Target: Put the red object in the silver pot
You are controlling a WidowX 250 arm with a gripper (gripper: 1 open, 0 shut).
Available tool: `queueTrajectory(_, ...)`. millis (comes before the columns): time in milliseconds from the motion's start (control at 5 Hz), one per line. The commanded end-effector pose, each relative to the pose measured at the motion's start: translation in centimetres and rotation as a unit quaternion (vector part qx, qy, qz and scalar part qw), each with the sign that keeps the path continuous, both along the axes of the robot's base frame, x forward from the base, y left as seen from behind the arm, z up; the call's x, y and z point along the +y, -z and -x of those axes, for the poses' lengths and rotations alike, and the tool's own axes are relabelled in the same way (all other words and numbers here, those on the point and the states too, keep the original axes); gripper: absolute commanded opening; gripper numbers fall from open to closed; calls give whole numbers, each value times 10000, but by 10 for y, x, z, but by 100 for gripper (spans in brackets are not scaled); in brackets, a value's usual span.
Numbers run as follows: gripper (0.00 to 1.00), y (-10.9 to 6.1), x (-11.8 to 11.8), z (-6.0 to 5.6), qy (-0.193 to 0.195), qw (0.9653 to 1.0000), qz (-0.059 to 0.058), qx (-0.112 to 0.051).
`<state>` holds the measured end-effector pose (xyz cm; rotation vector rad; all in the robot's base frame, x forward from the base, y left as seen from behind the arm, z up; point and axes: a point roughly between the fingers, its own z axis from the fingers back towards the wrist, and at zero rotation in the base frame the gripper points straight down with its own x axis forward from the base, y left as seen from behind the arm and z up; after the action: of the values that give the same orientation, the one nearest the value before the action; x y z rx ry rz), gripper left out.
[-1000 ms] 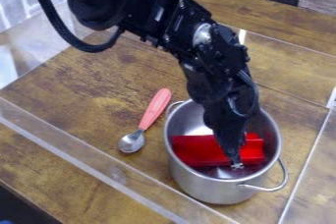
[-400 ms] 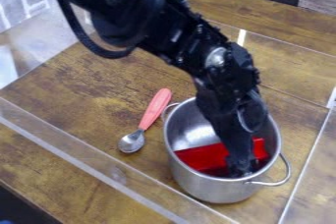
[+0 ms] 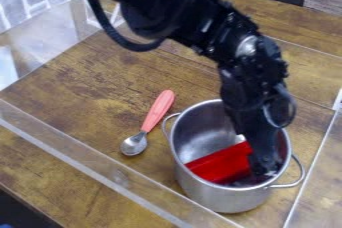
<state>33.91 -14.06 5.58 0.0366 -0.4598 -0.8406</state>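
The red object (image 3: 221, 161) lies tilted on the floor of the silver pot (image 3: 203, 188), which stands at the front right of the wooden table. My gripper (image 3: 271, 168) reaches down into the pot's right side, just right of the red object, which is no longer between its fingers. The gripper is open, and its fingertips are dark and partly hidden by the pot's rim. The black arm (image 3: 201, 22) comes in from the upper left.
A metal spoon with a pinkish-red handle (image 3: 150, 120) lies on the table just left of the pot. A clear plastic wall (image 3: 80, 157) runs along the table's front left edge.
The gripper has let go of the red object, which now lies lower in the pot. The gripper has shifted right inside the pot.
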Motion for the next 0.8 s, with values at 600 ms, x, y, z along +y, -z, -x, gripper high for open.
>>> queueTrajectory(600,100,-72,3,3,-369,9977,282,-501)
